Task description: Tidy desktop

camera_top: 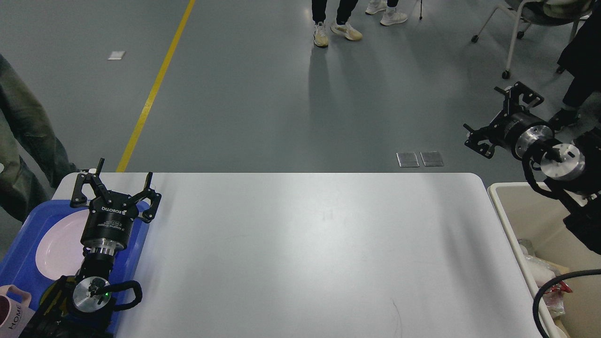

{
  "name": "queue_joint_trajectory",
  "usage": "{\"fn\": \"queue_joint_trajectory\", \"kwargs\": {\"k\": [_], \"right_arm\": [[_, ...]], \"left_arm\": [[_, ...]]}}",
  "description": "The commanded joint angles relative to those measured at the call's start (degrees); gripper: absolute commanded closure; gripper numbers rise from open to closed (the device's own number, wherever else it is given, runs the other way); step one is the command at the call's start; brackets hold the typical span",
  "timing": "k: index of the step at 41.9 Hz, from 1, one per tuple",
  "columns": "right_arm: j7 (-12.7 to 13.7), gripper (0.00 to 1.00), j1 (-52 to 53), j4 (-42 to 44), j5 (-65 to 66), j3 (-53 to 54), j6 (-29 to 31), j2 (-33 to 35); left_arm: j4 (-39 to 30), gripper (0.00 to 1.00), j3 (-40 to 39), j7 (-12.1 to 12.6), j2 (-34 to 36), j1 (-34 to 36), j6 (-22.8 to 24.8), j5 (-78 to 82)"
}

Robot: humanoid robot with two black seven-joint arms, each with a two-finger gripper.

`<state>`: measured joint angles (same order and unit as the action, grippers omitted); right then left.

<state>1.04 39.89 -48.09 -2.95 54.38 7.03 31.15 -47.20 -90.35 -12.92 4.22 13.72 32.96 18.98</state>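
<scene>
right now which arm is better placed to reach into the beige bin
Right. The right gripper hangs open just beyond the beige plastic bin, while the left gripper sits open over the blue plastic tray across the white desktop.

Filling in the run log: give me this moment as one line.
desktop: bare | left gripper: open over blue tray | right gripper: open, raised beyond beige bin | plate, mug in tray

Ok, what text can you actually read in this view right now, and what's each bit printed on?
"ROBOTIQ", white letters seen upside down on the black body of the left gripper.
Smaller white print just below it on that gripper body: too small to read.
"HOME", dark letters running down the side of the pink mug at the bottom left corner.
No other readable text.
</scene>
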Motion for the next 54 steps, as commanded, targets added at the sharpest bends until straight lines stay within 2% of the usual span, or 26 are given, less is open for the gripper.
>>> {"fn": "queue_joint_trajectory", "kwargs": {"k": [1,3,6,12,13,16,33,54], "right_arm": [[-11.13,0.0,-6.48,-0.6,5.49,1.52,6.41,-1.35],[-15.0,0.0,-8.32,-0.34,7.43,1.52,6.41,-2.49],[-18.96,0.0,-10.52,0.28,9.19,1.26,6.41,-4.6],[-23.18,0.0,-15.53,0.98,9.72,1.44,6.85,-6.98],[-25.1,0.0,-16.58,1.24,9.72,1.09,7.2,-7.16],[-27.23,0.0,-17.47,1.86,9.63,0.91,7.73,-7.25],[-27.5,0.0,-18.27,3.44,8.05,2.49,7.64,-11.02],[-28.46,0.0,-20.37,2.56,7.26,5.13,7.64,-11.29]], "left_arm": [[0.0,0.03,0.0,0.0,0.0,-0.01,0.0,0.0],[0.0,0.03,0.0,0.0,0.0,-0.01,0.0,0.0],[0.0,0.03,0.0,0.0,0.0,-0.01,0.0,0.0],[0.0,0.03,0.0,0.0,0.0,0.08,0.0,0.0],[0.0,0.03,0.0,0.0,0.0,-0.01,0.0,0.0],[0.0,0.03,0.0,0.0,0.0,0.08,0.0,0.0],[0.0,0.03,0.0,0.0,0.0,-0.01,0.0,0.0],[0.0,0.03,0.0,0.0,0.0,0.08,0.0,0.0]]}}
